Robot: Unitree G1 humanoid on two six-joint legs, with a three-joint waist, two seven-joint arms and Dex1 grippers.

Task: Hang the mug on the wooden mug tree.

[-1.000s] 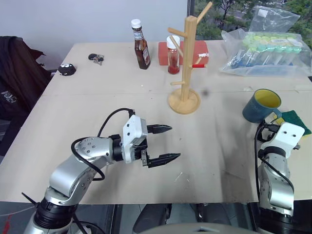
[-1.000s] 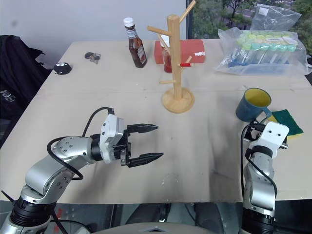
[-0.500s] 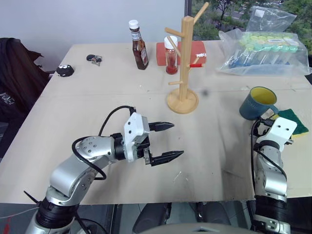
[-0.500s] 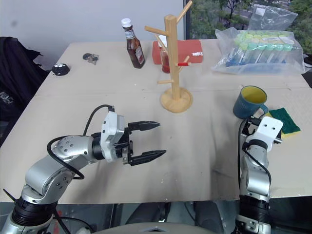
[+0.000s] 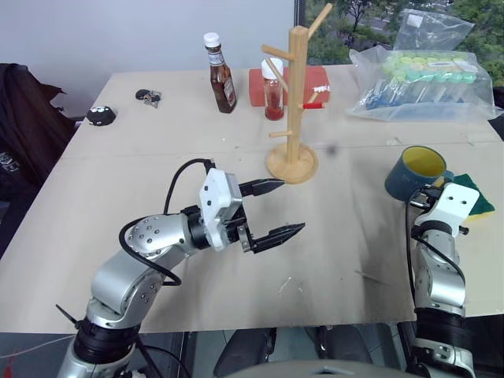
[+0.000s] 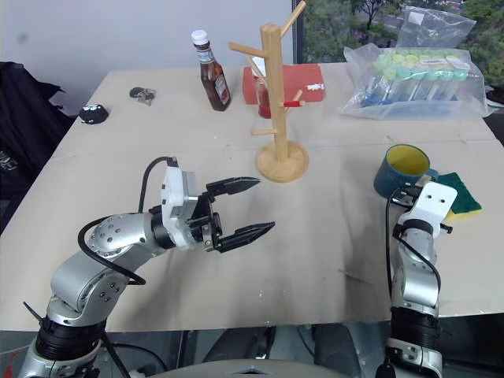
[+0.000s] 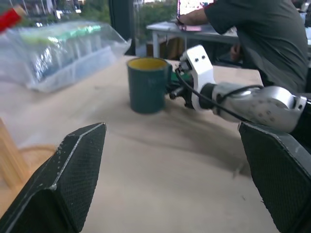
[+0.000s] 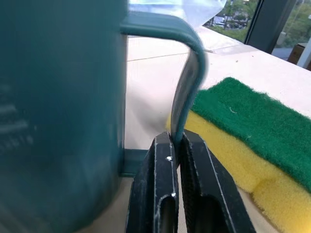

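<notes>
one table (image 5: 157, 134), pale tan board, with a seam running across it. left to right on it: one small black object (image 5: 100, 116) near the far left edge, one small bunch of dark metal pieces (image 5: 148, 96), one brown sauce bottle (image 5: 220, 69) with a white cap, one red-filled bottle (image 5: 273, 88) with a white cap in front of one red box (image 5: 315, 79), one wooden mug tree (image 5: 294, 90), one clear bag of tubes (image 5: 425, 83), one mug (image 5: 416, 172), one green-and-yellow sponge (image 5: 477, 203).

left gripper (image 5: 273, 211): held above the table's near middle, pointing toward the right, its two black fingers (image 7: 73, 170) spread wide with nothing between them.

wooden mug tree: upright near the table's centre on a round disc base, its long axis vertical, pegs angled upward; no mug hangs on it.

mug: teal outside, yellow inside, standing upright near the right edge, mouth up, well apart from the tree, with the sponge just beside it on the right. its loop handle (image 8: 187, 73) faces the near right side, toward the right gripper (image 8: 177, 145).

right gripper: level at the mug's near right side, its fingers pinched together on the lower part of the handle.

room: pale wall behind the table on the left, windows with trees outside on the right; a dark garment (image 5: 24, 126) lies beside the table's left edge. in the left wrist view, a person in a dark top (image 7: 262, 34) sits at a further table.
</notes>
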